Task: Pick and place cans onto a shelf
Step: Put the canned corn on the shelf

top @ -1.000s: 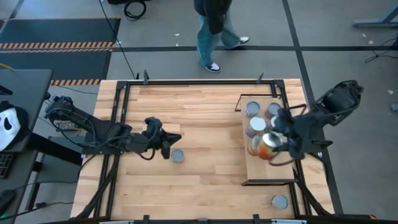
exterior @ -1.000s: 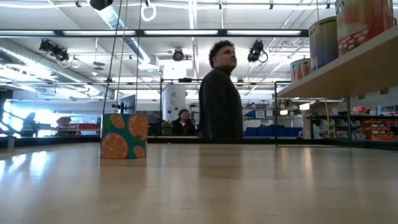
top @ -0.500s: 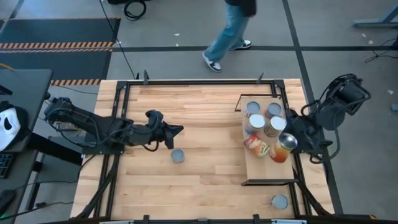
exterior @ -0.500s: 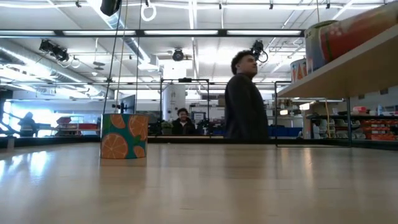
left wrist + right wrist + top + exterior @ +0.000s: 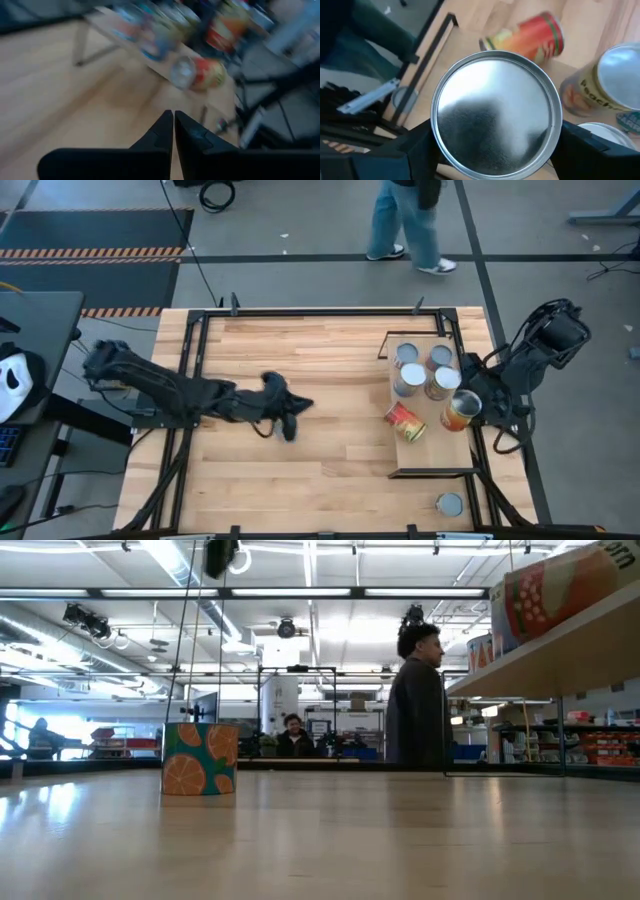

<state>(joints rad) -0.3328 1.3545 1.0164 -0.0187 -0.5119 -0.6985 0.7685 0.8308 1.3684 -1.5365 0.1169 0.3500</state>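
Note:
My right gripper (image 5: pixel 463 413) is shut on an orange-sided can (image 5: pixel 492 112) with a silvery top, over the right part of the shelf (image 5: pixel 432 455). Several cans (image 5: pixel 408 378) stand upright at the shelf's far end. A red can (image 5: pixel 405 422) lies on its side at the shelf's left edge. My left gripper (image 5: pixel 289 426), shut and empty (image 5: pixel 173 119), hovers mid-table over a can with orange-slice print (image 5: pixel 200 758). That can stands on the table and is hidden under the gripper in the high view. Another can (image 5: pixel 449 504) stands on the table near the front right. My right gripper pinches the orange-sided can between its two fingers, one on each side just under the top rim (image 5: pixel 435 134). The fingers (image 5: pixel 417 147) come from the table's right side. The can is upright with its top up. Whether its base rests on the shelf cannot be told.
The shelf's thin black frame (image 5: pixel 385 345) rises at its far left corner. The table's black frame rails (image 5: pixel 190 380) run along its edges. A person (image 5: pixel 405 220) walks past beyond the far edge and also shows in the low view (image 5: pixel 418 700).
The red can has tipped onto its side and rolled toward the shelf's left edge. My right gripper has drawn back toward the table's right edge with the orange-sided can. My left gripper has moved right, over the can on the table. The person has walked to the right.

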